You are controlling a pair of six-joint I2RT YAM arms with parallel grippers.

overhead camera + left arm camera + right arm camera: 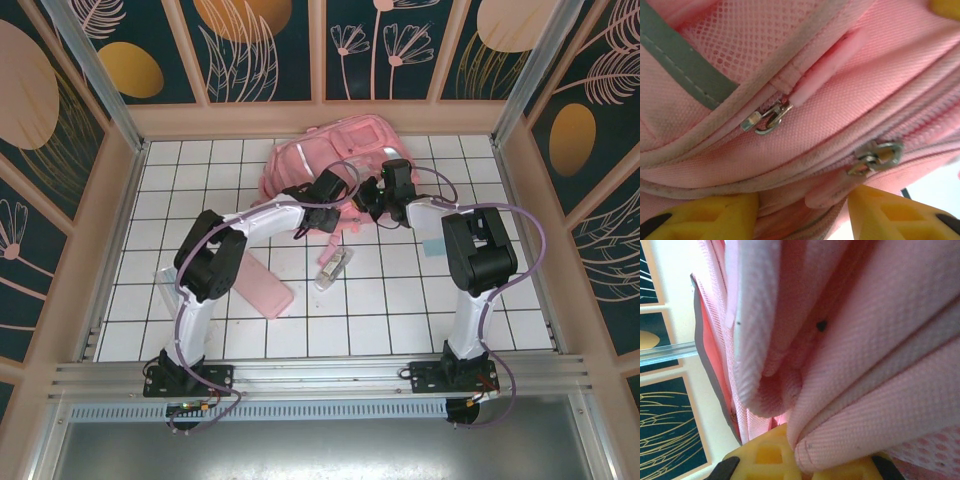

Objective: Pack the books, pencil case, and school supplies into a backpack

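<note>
Low in the top view, the pencil case (266, 287) and transparent box (333, 268) lie on the tiles (400, 300), short of the backpack (320, 155) at upper centre. There our right gripper (805, 460) pinches its fabric, and our left gripper (802, 212) holds its jaws apart below 2 zipper pulls (875, 159). Should the fabric slip, we'd likely grab cloth, not a pull.

White-tiled tabletop (400, 310), dark floral walls (270, 50).

The backpack (850, 95) is matt pink woven cloth with a mesh panel (750, 35), a grey strip (685, 62) and shiny metal zipper pulls (767, 119), while the left tool (802, 217) beside it has smooth yellow plastic fingers (715, 217).
</note>
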